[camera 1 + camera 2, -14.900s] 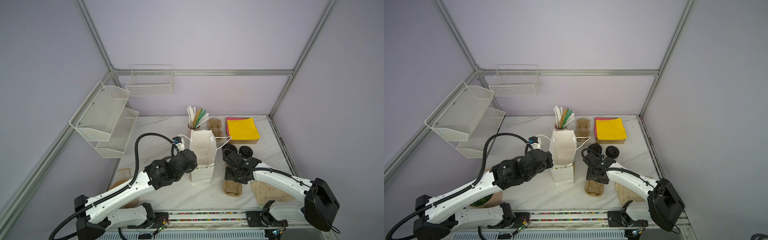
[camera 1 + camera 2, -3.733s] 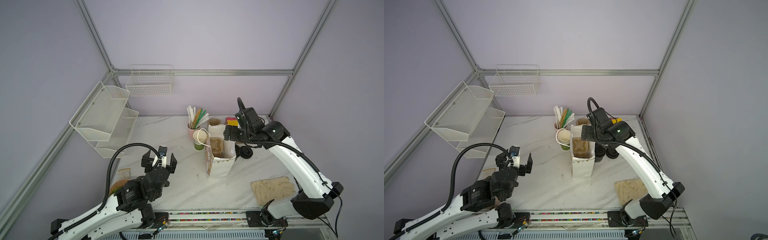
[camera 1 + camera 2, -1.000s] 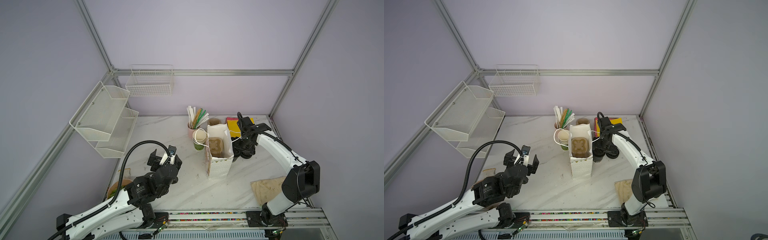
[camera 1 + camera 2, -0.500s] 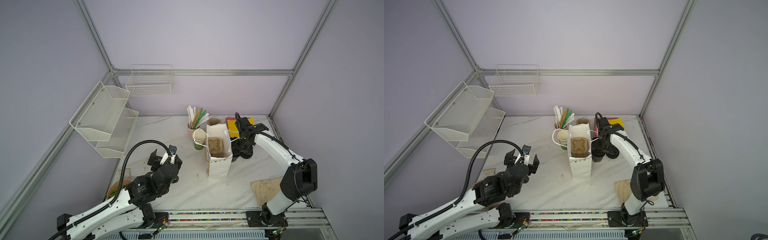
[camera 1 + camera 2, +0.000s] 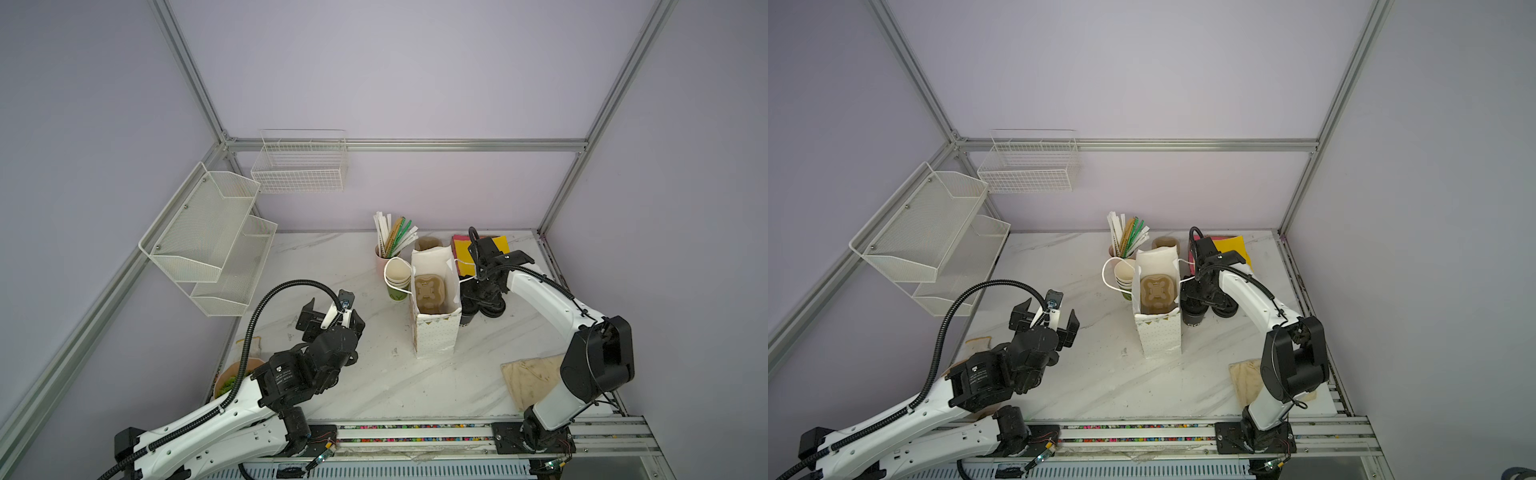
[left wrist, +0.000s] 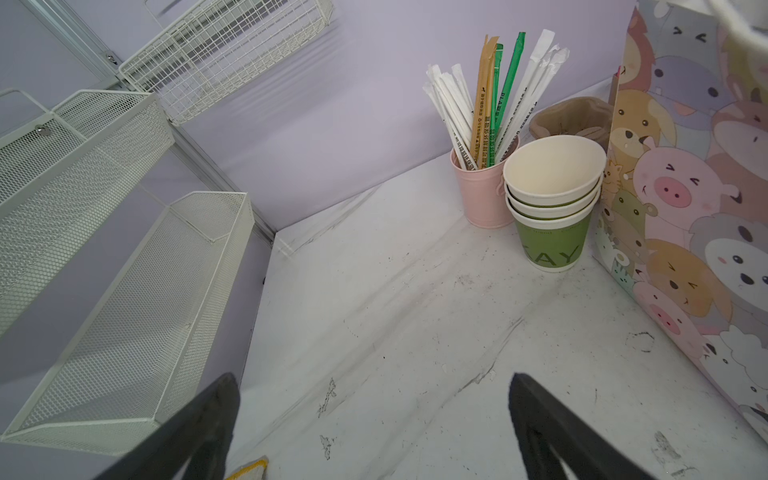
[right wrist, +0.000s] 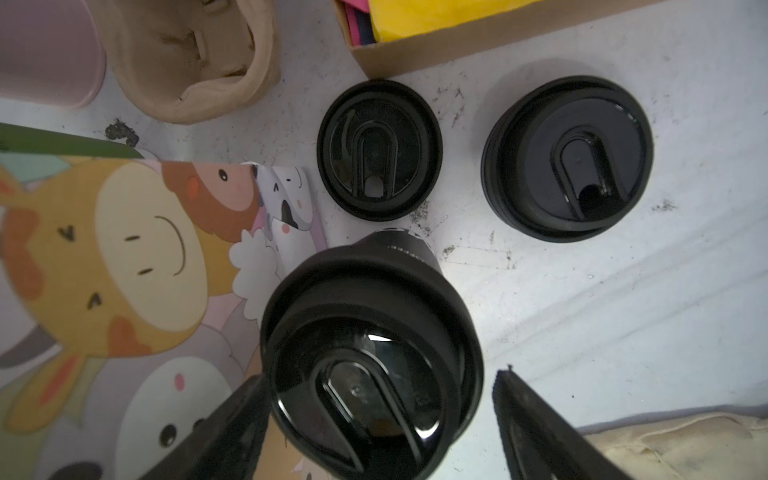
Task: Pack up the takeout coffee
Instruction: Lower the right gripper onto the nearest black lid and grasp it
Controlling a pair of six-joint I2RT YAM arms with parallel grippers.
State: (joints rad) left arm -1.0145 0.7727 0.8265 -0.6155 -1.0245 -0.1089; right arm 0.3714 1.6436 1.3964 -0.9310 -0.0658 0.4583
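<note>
The takeout coffee (image 7: 374, 332) is a dark cup with a black round lid, standing on the table right beside the white paper bag (image 5: 434, 336). In both top views the cup (image 5: 467, 319) (image 5: 1192, 318) is partly hidden under my right gripper (image 5: 478, 299). In the right wrist view my right gripper (image 7: 378, 378) is open with one finger on each side of the lid. One finger (image 7: 245, 399) touches the lid's rim; a gap remains at the other. My left gripper (image 6: 374, 382) (image 5: 330, 320) is open and empty over bare table, left of the bag.
A brown cup carrier (image 5: 430, 293) lies inside the bag. A stack of green cups (image 6: 552, 208) and a pink cup of straws (image 6: 484, 195) stand beyond it. Two loose black lids (image 7: 378, 153) (image 7: 567, 158), yellow napkins (image 5: 490, 245), a beige cloth (image 5: 532, 376) and wire shelves (image 5: 208, 237) surround.
My right gripper's fingers have opened a little around the lidded cup, and the arm has moved up and across. The left arm has moved too, and its gripper has opened.
</note>
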